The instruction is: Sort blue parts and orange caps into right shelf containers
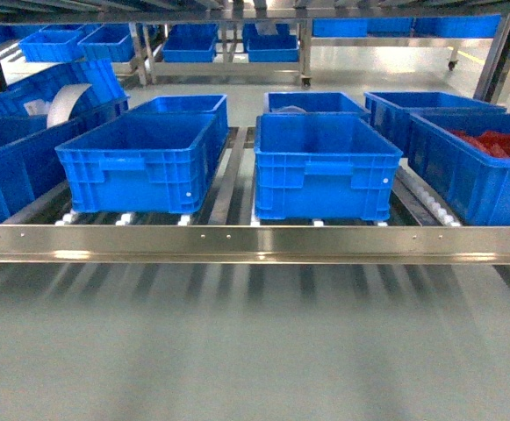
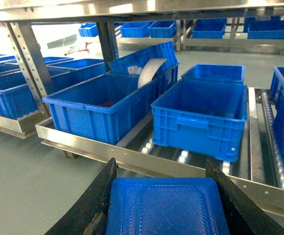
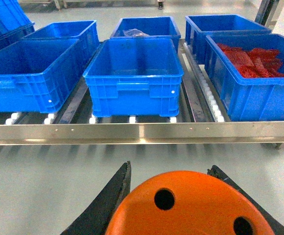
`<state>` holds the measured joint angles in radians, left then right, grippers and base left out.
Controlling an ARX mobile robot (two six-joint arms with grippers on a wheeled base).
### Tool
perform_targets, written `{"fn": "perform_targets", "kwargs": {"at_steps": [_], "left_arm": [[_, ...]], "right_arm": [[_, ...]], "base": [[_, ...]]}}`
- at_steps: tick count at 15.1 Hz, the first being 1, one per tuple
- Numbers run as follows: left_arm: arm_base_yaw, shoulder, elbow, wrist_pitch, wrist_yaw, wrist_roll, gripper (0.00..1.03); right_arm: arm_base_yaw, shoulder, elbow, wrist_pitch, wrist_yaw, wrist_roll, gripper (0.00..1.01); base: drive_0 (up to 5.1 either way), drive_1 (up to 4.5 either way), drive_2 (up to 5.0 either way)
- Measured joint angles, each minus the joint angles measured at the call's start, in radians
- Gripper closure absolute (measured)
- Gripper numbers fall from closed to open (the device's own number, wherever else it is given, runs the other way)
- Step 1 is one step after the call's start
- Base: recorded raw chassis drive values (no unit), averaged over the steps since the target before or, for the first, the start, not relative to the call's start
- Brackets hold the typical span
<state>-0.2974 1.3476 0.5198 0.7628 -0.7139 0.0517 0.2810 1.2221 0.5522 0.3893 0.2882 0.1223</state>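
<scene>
The right claw point(image 3: 181, 196) grasps an orange cap point(image 3: 190, 208) between its two dark fingers point(image 3: 110, 200), one on each side. The cap's round face with two dark holes turns up toward the wrist camera; its long axis cannot be told. It hangs over bare grey floor, near the steel front rail point(image 3: 142, 132) of the shelf. Just past the rail, straight ahead, sits an open blue crate point(image 3: 134, 73) on white rollers, with another crate point(image 3: 32, 73) to its left and one holding red parts point(image 3: 251, 58) to its right.

The left claw point(image 2: 163, 205) grasps a flat blue part point(image 2: 166, 205), its fingers pressed to its left and right edges, its broad face up. Beyond it lies the rail point(image 2: 146, 161), then a crate point(image 2: 200, 115) on the rollers. To the left a larger crate point(image 2: 100, 105) carries a tilted crate with a white curved sheet point(image 2: 149, 71). A perforated steel upright point(image 2: 29, 63) stands further left.

Neither claw shows in the head view.
</scene>
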Motion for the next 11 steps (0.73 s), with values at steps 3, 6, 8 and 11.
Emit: {"fn": "perform_targets", "kwargs": {"at_steps": [3, 6, 8, 11], "left_arm": [[0.000, 0.000, 0.000, 0.000, 0.000, 0.000, 0.62], [0.000, 0.000, 0.000, -0.005, 0.002, 0.000, 0.62], [0.000, 0.000, 0.000, -0.002, 0.000, 0.000, 0.62], [0.000, 0.000, 0.000, -0.001, 0.000, 0.000, 0.62]], "right_arm": [[0.000, 0.000, 0.000, 0.000, 0.000, 0.000, 0.59], [0.000, 0.000, 0.000, -0.003, 0.000, 0.000, 0.59], [0.000, 0.000, 0.000, -0.001, 0.000, 0.000, 0.59], [0.000, 0.000, 0.000, 0.000, 0.000, 0.000, 0.59]], "base": [[0.1, 4.05, -3.9], [0.1, 4.05, -3.9], [0.1, 4.05, -3.9], [0.1, 4.05, -3.9]]}}
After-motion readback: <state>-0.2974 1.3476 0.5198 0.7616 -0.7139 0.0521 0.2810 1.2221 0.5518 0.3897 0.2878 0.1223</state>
